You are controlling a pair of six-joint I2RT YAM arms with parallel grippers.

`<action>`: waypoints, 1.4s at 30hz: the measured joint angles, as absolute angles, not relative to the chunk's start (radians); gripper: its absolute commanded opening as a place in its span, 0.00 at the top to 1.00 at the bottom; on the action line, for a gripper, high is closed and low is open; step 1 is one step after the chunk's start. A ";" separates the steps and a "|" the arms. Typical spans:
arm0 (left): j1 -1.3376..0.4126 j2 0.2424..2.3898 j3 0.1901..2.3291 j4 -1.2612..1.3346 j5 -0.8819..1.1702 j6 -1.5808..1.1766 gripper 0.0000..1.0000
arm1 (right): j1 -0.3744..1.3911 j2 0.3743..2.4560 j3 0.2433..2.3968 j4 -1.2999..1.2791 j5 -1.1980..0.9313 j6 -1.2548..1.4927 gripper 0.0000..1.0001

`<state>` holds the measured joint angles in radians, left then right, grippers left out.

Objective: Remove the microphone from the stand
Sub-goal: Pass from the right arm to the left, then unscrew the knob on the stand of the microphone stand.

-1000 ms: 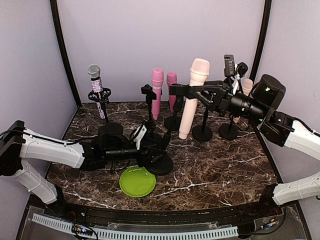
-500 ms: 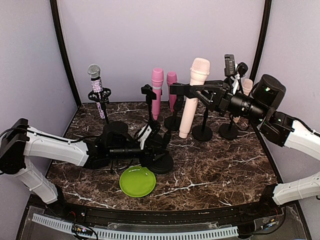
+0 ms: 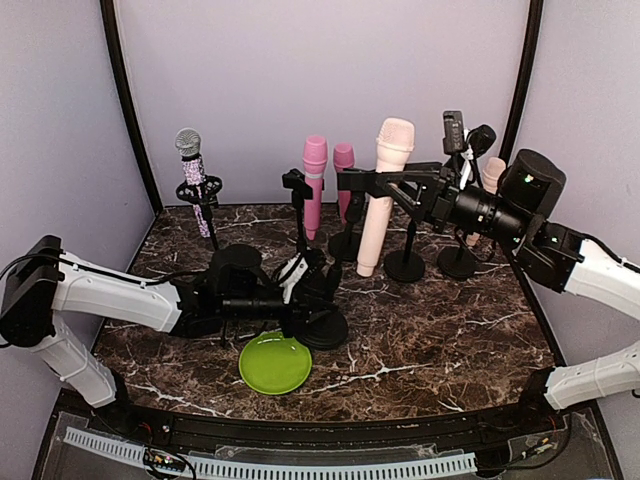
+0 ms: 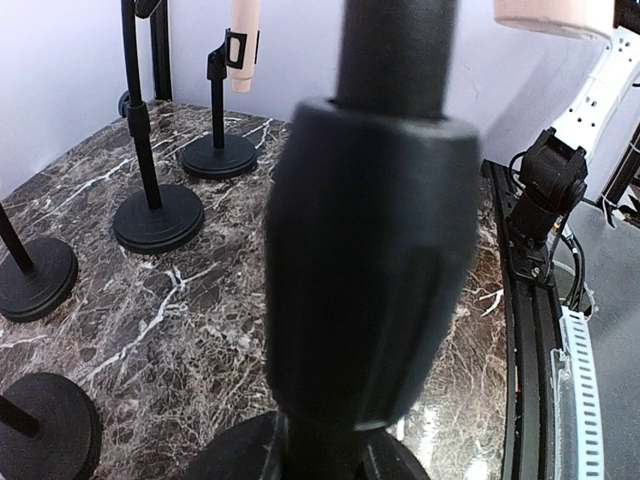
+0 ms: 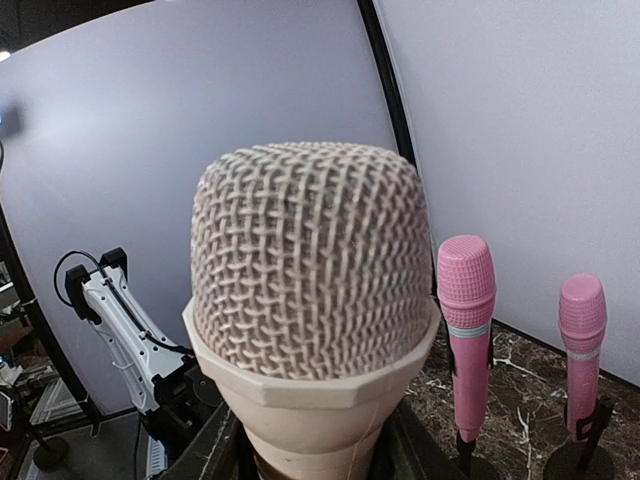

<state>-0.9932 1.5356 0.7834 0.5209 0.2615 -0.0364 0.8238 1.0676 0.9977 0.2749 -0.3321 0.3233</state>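
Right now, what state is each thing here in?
cream microphone: held by the right gripper, tilted, still in the front stand's clip.
front stand: clip holding the cream microphone, left gripper at its pole.
glitter microphone: in its stand.
left pink microphone: in its stand.
right pink microphone: in its stand.
green plate: empty.

White arm shells [image 3: 105, 298], seemingly black joints [image 3: 530, 190]

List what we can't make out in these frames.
- Left gripper grip: top view, black against black stand; left wrist view, blurred stand sleeve fills frame.
- Right gripper fingers: right wrist view, hidden under cream microphone head.
- Far-right microphone body: top view, behind right arm.
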 measured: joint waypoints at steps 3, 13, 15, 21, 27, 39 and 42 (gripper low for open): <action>-0.994 1.537 0.783 0.521 0.275 -0.022 0.93 | 0.824 1.073 0.999 0.275 -0.313 0.321 0.86; -0.997 1.537 0.780 0.521 0.274 -0.036 1.00 | 0.824 1.090 0.999 0.303 -0.268 0.316 0.15; -0.997 1.534 0.775 0.521 0.270 -0.048 1.00 | 0.823 1.087 0.999 0.323 -0.248 0.307 0.05; -0.997 1.493 0.764 0.533 0.242 -0.094 1.00 | 0.824 1.037 0.941 0.376 -0.195 0.311 0.01; -0.997 1.466 0.787 0.569 0.242 -0.141 1.00 | 0.829 1.002 0.821 0.463 -0.189 0.337 0.01; -0.997 1.464 0.921 0.551 0.204 -0.247 1.00 | 0.959 1.161 0.699 0.673 -0.175 0.394 0.19; -0.997 1.464 0.934 0.536 0.200 -0.258 1.00 | 0.970 1.215 0.713 0.681 -0.182 0.398 0.24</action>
